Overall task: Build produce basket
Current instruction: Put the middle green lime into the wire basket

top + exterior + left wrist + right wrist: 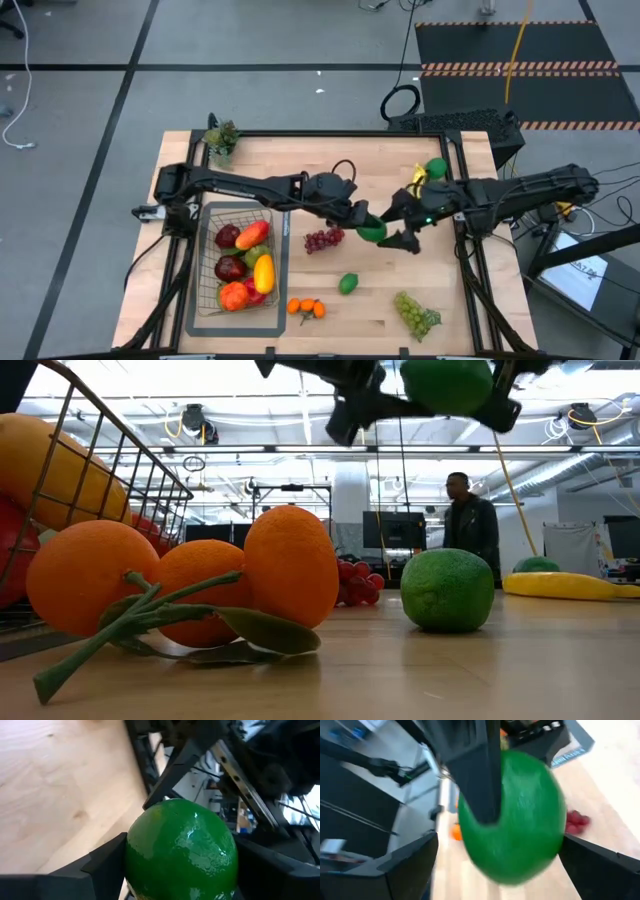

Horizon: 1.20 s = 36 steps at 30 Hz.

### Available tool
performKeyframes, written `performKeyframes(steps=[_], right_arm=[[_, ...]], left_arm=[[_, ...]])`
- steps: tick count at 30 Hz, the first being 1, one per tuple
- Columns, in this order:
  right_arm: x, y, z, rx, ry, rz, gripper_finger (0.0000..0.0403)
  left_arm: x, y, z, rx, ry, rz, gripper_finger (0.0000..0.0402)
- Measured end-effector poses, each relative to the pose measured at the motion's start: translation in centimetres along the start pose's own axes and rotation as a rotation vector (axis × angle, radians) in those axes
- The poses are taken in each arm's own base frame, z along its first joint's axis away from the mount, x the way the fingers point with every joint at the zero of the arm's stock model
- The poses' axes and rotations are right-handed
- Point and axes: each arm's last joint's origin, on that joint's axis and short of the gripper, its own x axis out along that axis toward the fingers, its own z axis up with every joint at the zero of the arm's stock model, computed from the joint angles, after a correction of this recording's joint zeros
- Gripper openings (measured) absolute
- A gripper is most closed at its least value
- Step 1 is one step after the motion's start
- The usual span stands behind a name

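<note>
Green fruit (372, 231): glossy, round, hard-looking; likely light and slippery; lifted above mid-counter, well right of the basket (205, 300).
Left end effector (367, 226): clamped on the fruit's widest sides.
Right end effector (400, 224): fingers spread around the same fruit, seemingly not squeezing.
In the way: purple grapes (323, 239) between fruit and basket.
Basket: partly filled; far-left cells free.

Glossy green fruit (372, 231) aloft mid-table; basket (214, 301) holds several fruits.
</note>
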Motion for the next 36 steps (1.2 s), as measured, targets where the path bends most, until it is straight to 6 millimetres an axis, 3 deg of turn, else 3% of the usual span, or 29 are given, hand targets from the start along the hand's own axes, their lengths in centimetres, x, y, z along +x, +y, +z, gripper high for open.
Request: performKeyframes(steps=[5, 13, 24, 36], right_arm=[[-2.5, 0.8, 0.4, -0.002, -0.084, 0.08, 0.0394], [-5.3, 1.4, 0.7, -0.063, -0.206, 0.15, 0.0393], [-5.3, 1.3, 0.7, -0.122, -0.235, 0.096, 0.0393], [-5.0, 1.2, 0.7, -0.12, -0.224, 0.089, 0.0393]], left_arm=[[-1.9, -1.8, 0.0, 0.063, 0.004, -0.05, 0.0314], [-6.0, -4.7, -0.7, 0.184, -0.002, -0.102, 0.0299], [-11.3, -7.0, -1.4, 0.548, -0.031, -0.109, 0.0316], [-11.9, -7.4, -1.6, 0.949, -0.062, -0.119, 0.0314]])
